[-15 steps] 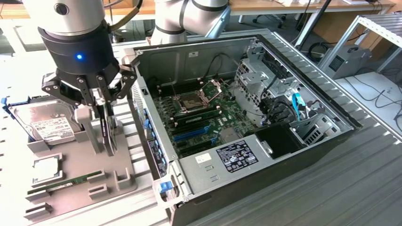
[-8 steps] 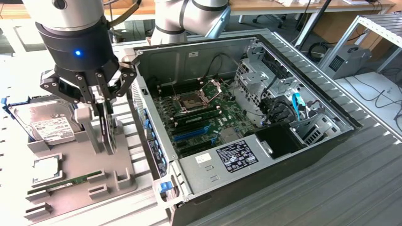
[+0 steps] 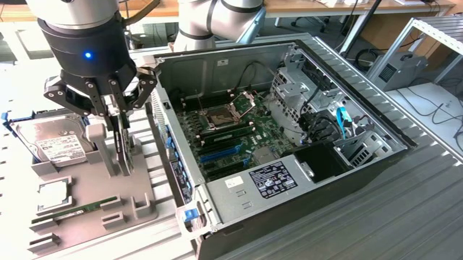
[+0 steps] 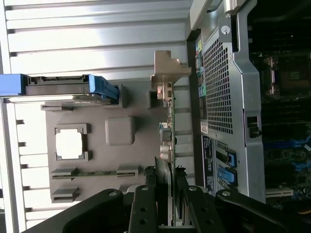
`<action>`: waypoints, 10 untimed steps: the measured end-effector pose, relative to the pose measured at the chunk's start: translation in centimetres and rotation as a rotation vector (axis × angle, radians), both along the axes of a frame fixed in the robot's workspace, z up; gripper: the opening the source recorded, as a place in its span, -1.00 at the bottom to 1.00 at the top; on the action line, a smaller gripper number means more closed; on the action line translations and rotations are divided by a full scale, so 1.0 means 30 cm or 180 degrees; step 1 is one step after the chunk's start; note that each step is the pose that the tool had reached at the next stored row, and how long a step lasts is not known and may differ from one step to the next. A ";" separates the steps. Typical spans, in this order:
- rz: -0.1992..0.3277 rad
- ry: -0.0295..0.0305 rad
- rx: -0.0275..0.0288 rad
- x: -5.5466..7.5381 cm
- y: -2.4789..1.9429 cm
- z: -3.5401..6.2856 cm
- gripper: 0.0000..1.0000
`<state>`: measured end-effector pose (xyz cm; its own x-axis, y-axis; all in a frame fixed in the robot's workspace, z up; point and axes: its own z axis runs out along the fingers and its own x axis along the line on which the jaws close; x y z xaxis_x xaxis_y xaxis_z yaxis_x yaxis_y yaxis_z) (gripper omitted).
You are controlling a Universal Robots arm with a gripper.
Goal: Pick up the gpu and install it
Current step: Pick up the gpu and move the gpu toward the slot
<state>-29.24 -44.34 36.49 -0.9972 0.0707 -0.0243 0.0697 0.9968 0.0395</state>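
gpu (image 3: 124, 157) | upright (on edge) between jaws | gripper (image 3: 120, 127) clamped on it

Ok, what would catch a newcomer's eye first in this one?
The open computer case, motherboard exposed, dominates the middle of the exterior view. On that view's left, the gripper is closed on the gpu, which stands on edge in a grey tray beside a silver hard drive.

hard drive label (image 3: 64, 147), power supply label (image 3: 272, 180), print unreadable
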 end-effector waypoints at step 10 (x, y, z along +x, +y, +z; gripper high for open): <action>0.0000 0.0000 0.0000 0.000 0.000 0.032 -0.47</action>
